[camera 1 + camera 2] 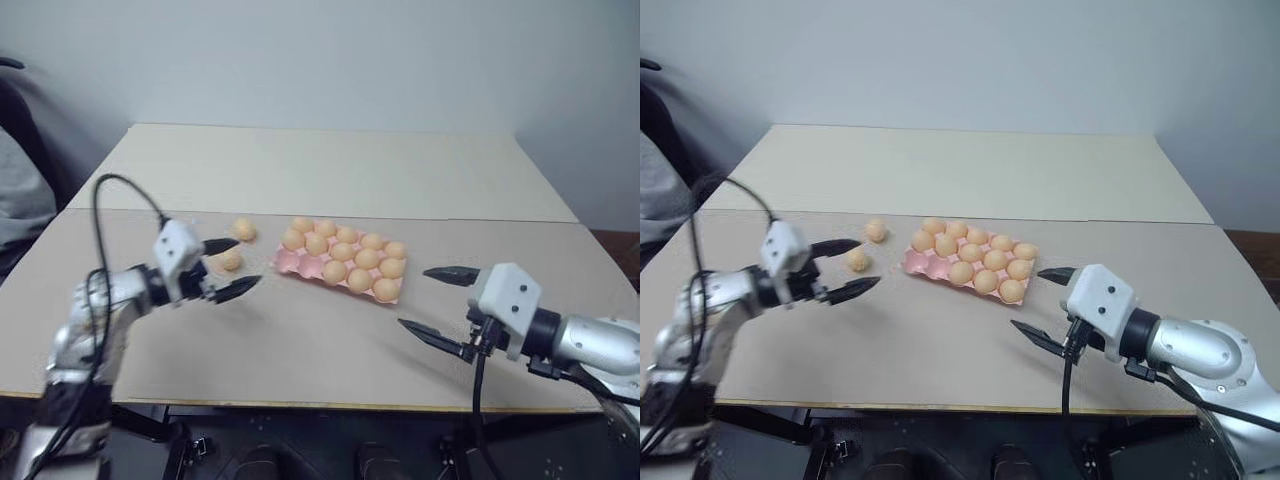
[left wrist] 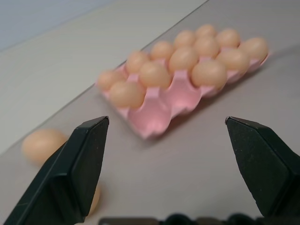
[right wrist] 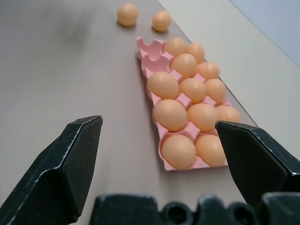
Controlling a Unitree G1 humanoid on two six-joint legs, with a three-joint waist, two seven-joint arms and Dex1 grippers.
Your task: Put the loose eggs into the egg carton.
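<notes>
Filling nearly done: egg carton (image 1: pixel 343 263) holds most; two loose eggs (image 1: pixel 232 260) lie just beyond left gripper (image 1: pixel 228 268), spread wide, empty. Right gripper (image 1: pixel 436 301) likewise.

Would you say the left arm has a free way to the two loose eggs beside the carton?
Probably yes: the left gripper is open right beside the two loose eggs, with nothing in between.

You will find no legible text, label, brand, number or sign anywhere in these views.
</notes>
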